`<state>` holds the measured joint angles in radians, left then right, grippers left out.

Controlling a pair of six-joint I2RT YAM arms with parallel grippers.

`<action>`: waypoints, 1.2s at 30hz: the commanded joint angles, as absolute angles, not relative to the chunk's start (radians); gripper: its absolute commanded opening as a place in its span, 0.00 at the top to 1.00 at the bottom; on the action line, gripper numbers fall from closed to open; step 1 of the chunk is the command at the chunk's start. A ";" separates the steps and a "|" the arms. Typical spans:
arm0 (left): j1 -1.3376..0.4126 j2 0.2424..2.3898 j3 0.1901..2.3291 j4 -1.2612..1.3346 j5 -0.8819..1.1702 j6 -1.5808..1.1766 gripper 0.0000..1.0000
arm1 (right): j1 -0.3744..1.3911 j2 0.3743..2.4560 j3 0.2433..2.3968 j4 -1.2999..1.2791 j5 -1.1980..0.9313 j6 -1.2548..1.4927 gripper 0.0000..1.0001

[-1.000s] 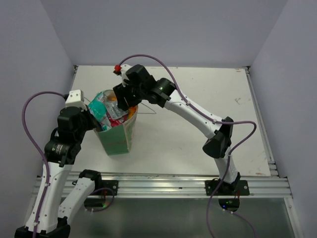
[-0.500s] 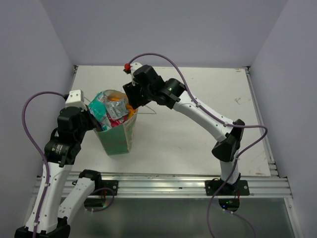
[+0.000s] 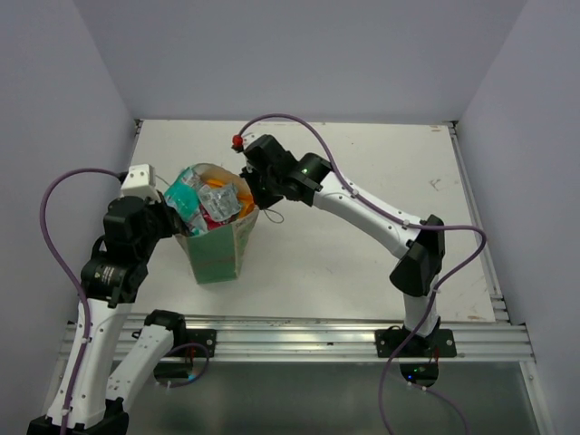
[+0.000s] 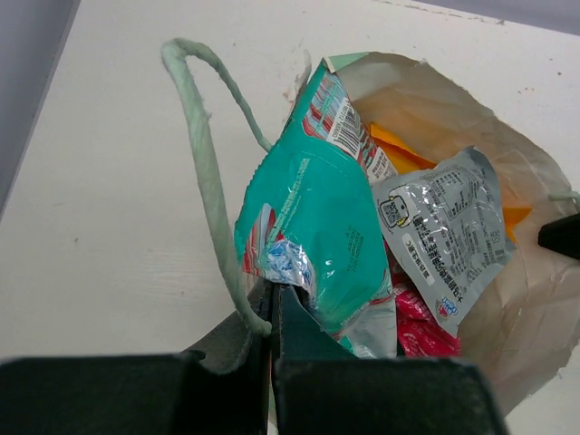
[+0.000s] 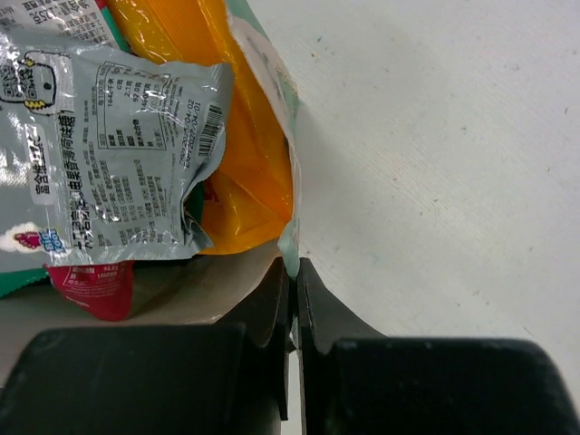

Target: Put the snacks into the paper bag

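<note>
While snacks (image 4: 317, 217) fill the paper bag (image 3: 217, 258), the left gripper (image 4: 272, 313) pinches one side of its rim, the right gripper (image 5: 293, 290) the opposite side.

Left arm (image 3: 113, 272) bending upright, left gripper (image 4: 273, 313) pinching tight on paper bag (image 3: 217, 256) rim, right arm (image 3: 362, 213) stretching leftward, right gripper (image 5: 294, 283) pinching tight on opposite rim.

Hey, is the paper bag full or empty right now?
Full: snacks crowd the mouth of the paper bag; a teal packet and a silver packet poke above its rim.
</note>
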<state>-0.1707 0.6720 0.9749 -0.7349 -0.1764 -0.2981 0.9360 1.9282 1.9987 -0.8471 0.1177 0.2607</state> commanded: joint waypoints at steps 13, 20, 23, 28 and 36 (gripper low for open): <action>-0.184 0.716 1.034 -0.565 0.071 -0.448 1.00 | 0.888 1.700 2.220 -1.155 0.394 0.259 1.00; -0.365 0.781 0.974 -0.428 -0.039 -0.537 1.00 | 0.793 1.531 1.976 -1.117 0.397 0.282 1.00; -0.564 0.856 0.982 -0.385 -0.178 -0.552 1.00 | 0.752 1.483 1.873 -1.086 0.393 0.278 1.00; -0.802 0.965 1.022 -0.362 -0.343 -0.545 1.00 | 0.730 1.459 1.755 -1.002 0.371 0.272 1.00; -0.827 1.000 1.003 -0.311 -0.345 -0.540 1.00 | 0.713 1.442 1.539 -0.907 0.325 0.282 1.00</action>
